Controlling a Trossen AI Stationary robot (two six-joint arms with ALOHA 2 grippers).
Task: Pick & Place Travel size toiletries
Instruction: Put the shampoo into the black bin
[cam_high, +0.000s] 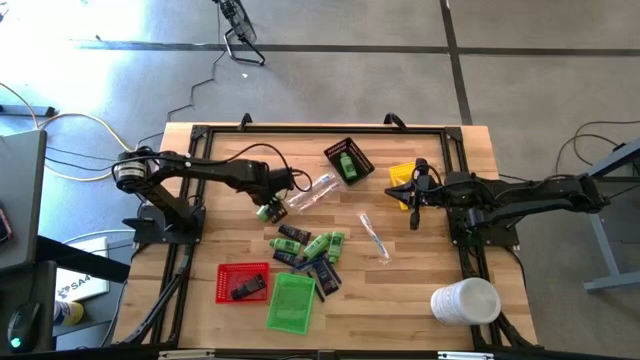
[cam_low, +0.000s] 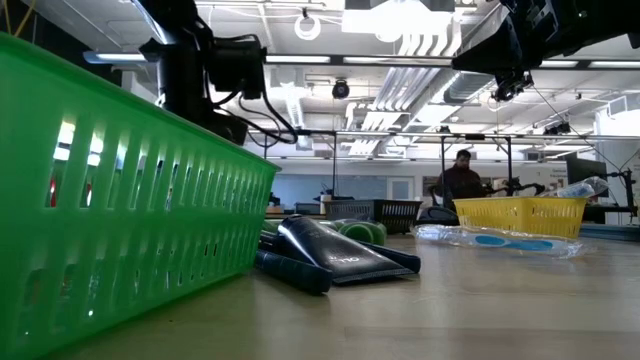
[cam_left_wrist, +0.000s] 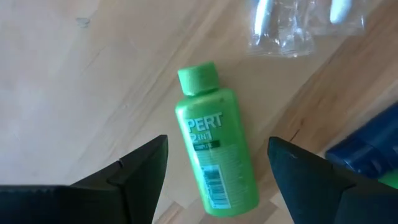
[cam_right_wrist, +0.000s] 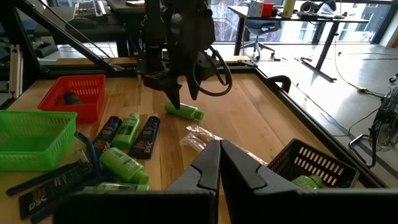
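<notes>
A bright green little bottle (cam_left_wrist: 214, 149) lies on its side on the wooden table, cap toward a clear wrapper (cam_left_wrist: 292, 25). My left gripper (cam_left_wrist: 217, 174) hovers over it, pointing down, open, with one finger on either side of the bottle and neither touching it. The high view shows this gripper (cam_high: 268, 203) left of centre, above the bottle (cam_high: 268, 212). More toiletries, green bottles and dark packets (cam_high: 310, 250), lie in a pile near the middle. My right gripper (cam_right_wrist: 219, 158) waits shut and holds nothing, beside the yellow tray (cam_high: 403, 180).
A black tray (cam_high: 348, 160) holds a green bottle at the back. The red tray (cam_high: 243, 282) and the green tray (cam_high: 291, 302) stand near the front edge. A big white cylinder (cam_high: 466, 302) lies at the front right. Clear-wrapped sticks (cam_high: 375, 235) lie at the centre.
</notes>
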